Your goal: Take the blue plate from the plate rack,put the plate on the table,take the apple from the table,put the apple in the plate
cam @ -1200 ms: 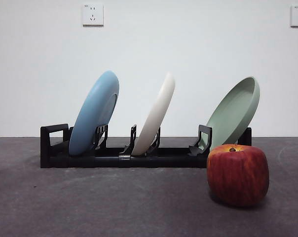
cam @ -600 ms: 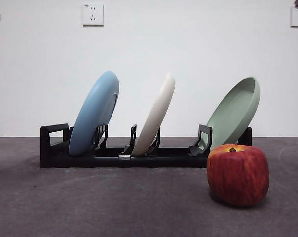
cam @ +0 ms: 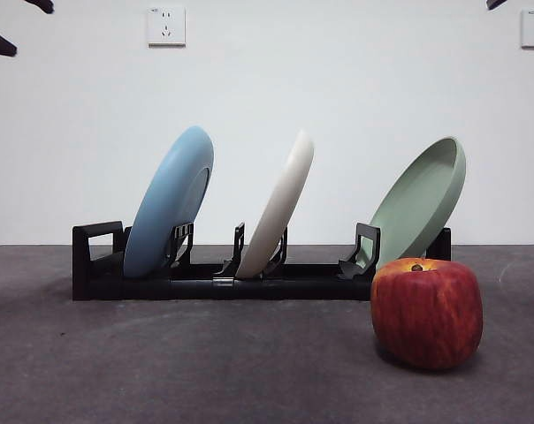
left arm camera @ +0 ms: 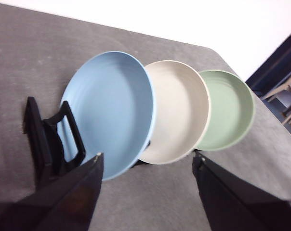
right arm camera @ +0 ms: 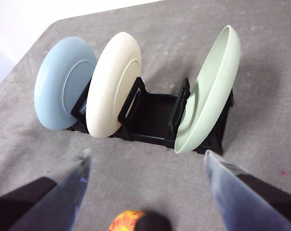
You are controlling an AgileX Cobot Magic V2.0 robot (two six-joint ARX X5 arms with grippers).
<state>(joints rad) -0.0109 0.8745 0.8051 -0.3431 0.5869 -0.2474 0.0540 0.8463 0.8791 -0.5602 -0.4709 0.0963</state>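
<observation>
your large round light-blue plate (cam: 168, 203) is leaning in the long black plastic rack (cam: 214, 276), untouched. the blocky red apple (cam: 426, 311) is sitting on the dark grey table (cam: 205, 362). both your left gripper (left arm camera: 146, 166) and right gripper (right arm camera: 146, 161) are hovering with jaws apart.

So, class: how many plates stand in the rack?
3. All lean in the plate rack: the blue plate at the end with the boxy loop, the cream-white plate in the middle, the sage-green plate at the other end, behind the apple. None seems hidden.

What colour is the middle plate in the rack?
Cream-white; the middle plate shows best in the left wrist view.
</observation>
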